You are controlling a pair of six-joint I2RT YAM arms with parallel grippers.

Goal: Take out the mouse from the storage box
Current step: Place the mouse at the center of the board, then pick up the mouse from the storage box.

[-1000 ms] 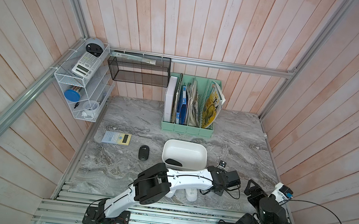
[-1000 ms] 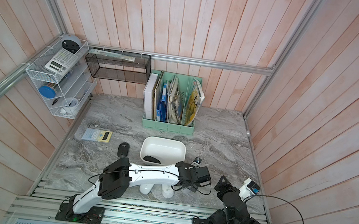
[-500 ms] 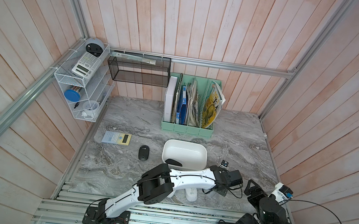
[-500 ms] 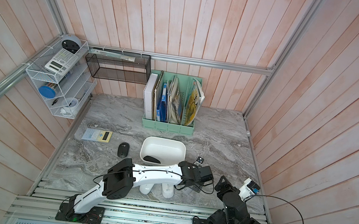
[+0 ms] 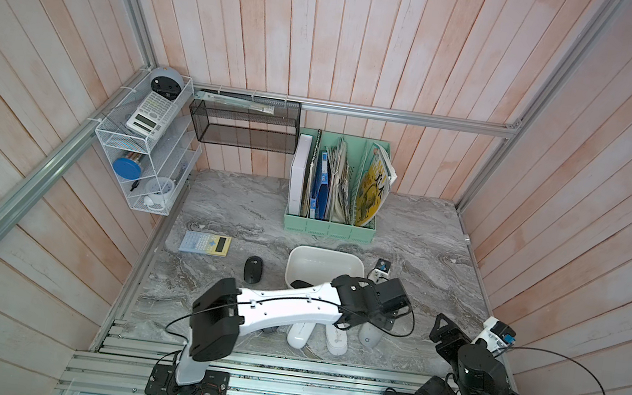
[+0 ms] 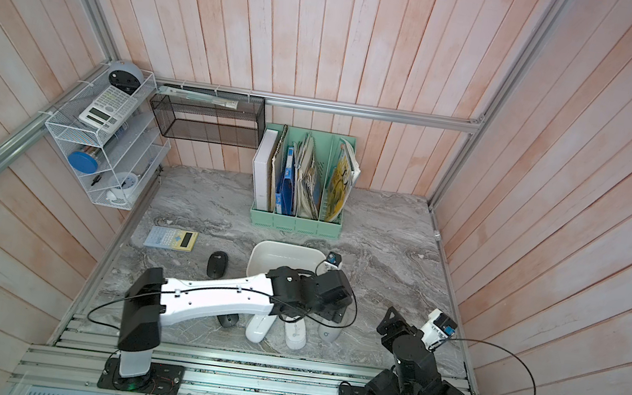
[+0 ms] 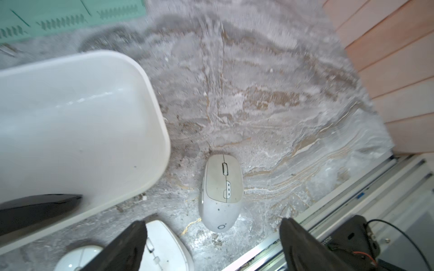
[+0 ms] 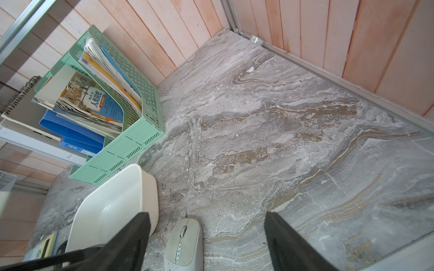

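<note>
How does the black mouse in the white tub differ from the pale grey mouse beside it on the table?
Colour: the black mouse is glossy black, the grey mouse pale grey with a beige top. Place: the black mouse lies inside the storage box; the grey mouse lies on the table outside it, clear of its rim. Shared: neither is held.

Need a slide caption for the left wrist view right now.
Open left pincer above a pale grey mouse on the marble tabletop beside the white storage box, which holds a black mouse.
</note>
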